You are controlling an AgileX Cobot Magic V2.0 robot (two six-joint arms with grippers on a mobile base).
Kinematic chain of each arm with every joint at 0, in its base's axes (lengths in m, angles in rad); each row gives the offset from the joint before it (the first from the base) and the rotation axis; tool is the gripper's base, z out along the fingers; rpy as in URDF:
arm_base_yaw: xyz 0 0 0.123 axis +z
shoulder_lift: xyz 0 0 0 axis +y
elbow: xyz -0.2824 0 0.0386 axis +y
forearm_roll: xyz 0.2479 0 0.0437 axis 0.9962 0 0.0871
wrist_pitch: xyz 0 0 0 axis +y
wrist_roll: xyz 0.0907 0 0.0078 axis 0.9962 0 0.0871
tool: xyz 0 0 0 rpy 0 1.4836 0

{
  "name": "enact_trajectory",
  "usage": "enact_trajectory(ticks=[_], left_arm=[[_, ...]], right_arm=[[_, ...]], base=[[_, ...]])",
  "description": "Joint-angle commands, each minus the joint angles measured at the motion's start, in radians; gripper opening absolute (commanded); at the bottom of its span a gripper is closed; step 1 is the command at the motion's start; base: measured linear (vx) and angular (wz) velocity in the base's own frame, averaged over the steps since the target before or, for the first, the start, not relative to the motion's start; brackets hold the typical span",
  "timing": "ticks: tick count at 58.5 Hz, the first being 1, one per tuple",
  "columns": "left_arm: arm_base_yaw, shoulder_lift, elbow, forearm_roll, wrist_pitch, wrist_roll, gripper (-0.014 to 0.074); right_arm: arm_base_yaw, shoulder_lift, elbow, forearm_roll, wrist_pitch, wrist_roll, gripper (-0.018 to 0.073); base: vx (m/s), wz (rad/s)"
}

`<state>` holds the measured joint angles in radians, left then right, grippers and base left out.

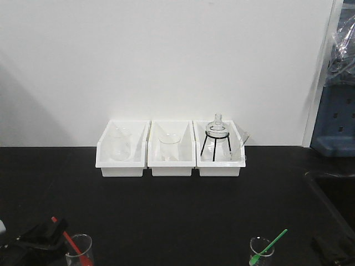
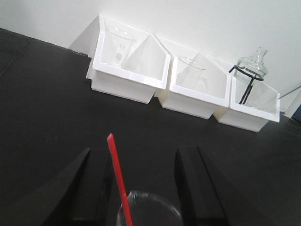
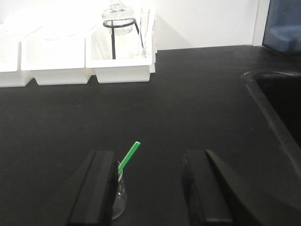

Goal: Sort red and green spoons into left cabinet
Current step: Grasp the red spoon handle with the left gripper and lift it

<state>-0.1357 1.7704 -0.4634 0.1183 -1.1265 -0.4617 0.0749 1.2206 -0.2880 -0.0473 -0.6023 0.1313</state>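
Observation:
The red spoon (image 1: pixel 69 240) stands handle-up in a small glass beaker (image 1: pixel 80 252) at the front left. In the left wrist view its handle (image 2: pixel 117 174) rises between the fingers of my left gripper (image 2: pixel 135 151), which is open and nearer it on the left side, not touching. The green spoon (image 1: pixel 270 245) leans in another small beaker (image 1: pixel 260 250) at the front right. My right gripper (image 3: pixel 148 155) is open; the green handle (image 3: pixel 129 155) and its beaker (image 3: pixel 119 195) sit just inside its left finger. A grey cabinet with a blue tray (image 1: pixel 334 141) shows partly at the far right edge.
Three white bins (image 1: pixel 172 160) holding glassware stand in a row against the back wall; the right one holds a flask on a black tripod (image 1: pixel 216 136). A dark sink basin (image 3: pixel 280 103) is sunk into the black counter on the right.

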Motion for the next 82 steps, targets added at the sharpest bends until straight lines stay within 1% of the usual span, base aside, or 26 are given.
enact_trajectory(ticks=[1, 9, 22, 33, 41, 52, 56, 70, 77, 82], left_arm=[[-0.004, -0.006, -0.061, -0.015, -0.107, -0.022, 0.0442], [-0.004, 0.020, -0.092, -0.019, -0.106, -0.033, 0.0442], [-0.004, 0.060, -0.095, -0.064, -0.116, -0.033, 0.0442], [-0.004, 0.093, -0.123, -0.060, -0.123, -0.033, 0.0442], [-0.004, 0.132, -0.186, -0.056, -0.118, -0.036, 0.0442], [-0.004, 0.143, -0.212, -0.051, -0.118, -0.075, 0.0437], [-0.004, 0.143, -0.209, -0.050, -0.114, -0.093, 0.0427], [-0.004, 0.143, -0.209, -0.007, -0.114, -0.095, 0.0378], [-0.004, 0.142, -0.209, 0.028, -0.121, -0.096, 0.0321], [-0.004, 0.142, -0.209, 0.031, -0.122, -0.096, 0.0267]], right_arm=[[-0.003, -0.012, -0.032, -0.003, -0.099, 0.000, 0.0397], [-0.003, -0.012, -0.032, -0.003, -0.099, 0.000, 0.0397], [-0.003, -0.012, -0.032, -0.003, -0.099, 0.000, 0.0397], [-0.003, -0.012, -0.032, -0.003, -0.097, 0.000, 0.0397], [-0.003, -0.012, -0.032, -0.003, -0.097, 0.000, 0.0397], [-0.003, -0.012, -0.032, -0.002, -0.096, 0.000, 0.0397], [-0.003, -0.012, -0.032, -0.002, -0.095, 0.000, 0.0397], [-0.003, -0.012, -0.032, 0.001, -0.094, 0.000, 0.0397], [-0.003, -0.012, -0.032, 0.001, -0.095, -0.005, 0.0397], [-0.003, -0.012, -0.032, 0.001, -0.095, -0.005, 0.0397]], base=[[0.00, 0.00], [0.00, 0.00], [0.00, 0.00], [0.00, 0.00], [0.00, 0.00], [0.00, 0.00], [0.00, 0.00], [0.00, 0.00], [0.00, 0.00], [0.00, 0.00]])
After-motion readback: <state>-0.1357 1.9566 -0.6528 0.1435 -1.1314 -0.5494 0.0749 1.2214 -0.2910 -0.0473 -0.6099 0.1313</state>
